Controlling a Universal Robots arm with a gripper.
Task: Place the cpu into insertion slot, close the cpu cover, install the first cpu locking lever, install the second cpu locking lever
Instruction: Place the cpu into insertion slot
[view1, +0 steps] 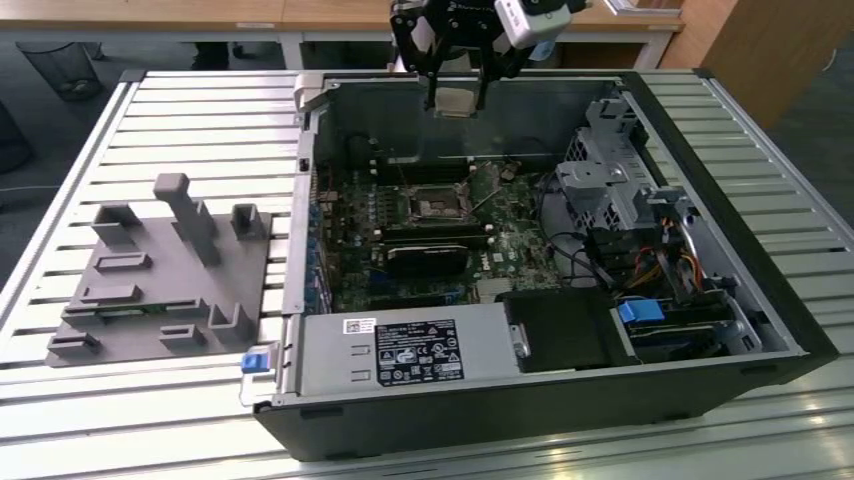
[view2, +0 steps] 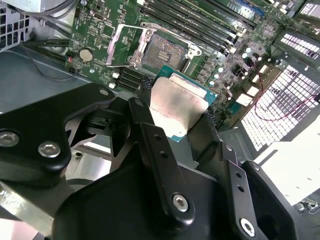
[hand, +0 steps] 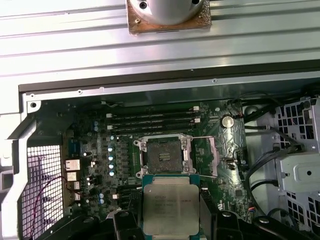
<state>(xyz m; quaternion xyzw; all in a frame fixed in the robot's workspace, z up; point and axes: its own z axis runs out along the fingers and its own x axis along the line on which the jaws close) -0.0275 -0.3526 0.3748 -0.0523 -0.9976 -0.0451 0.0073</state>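
1. The end effector (view1: 454, 95) hung above the open computer case (view1: 534, 415), clenched on the cpu (view2: 176, 106). Its two fingers pinched opposite edges of the chip, whose silvery face showed in both wrist views.
2. The cpu was up in the air, well apart from the insertion slot (hand: 164, 157). The slot sat bare in the green board (view1: 514, 250) with its dark centre exposed.
3. The cpu cover (view2: 125, 47) stood swung open beside the slot, so the way in looked free.
4. By my judgement the job was at its first step: the chip was in hand but not seated. The cover was not closed, and both locking levers remained to be set. The levers themselves could be seen beside the slot in both wrist views.
5. The case rested on a slatted counter (view1: 174, 110), with a grey holder (view1: 160, 280) just beside it on the exterior view's left.
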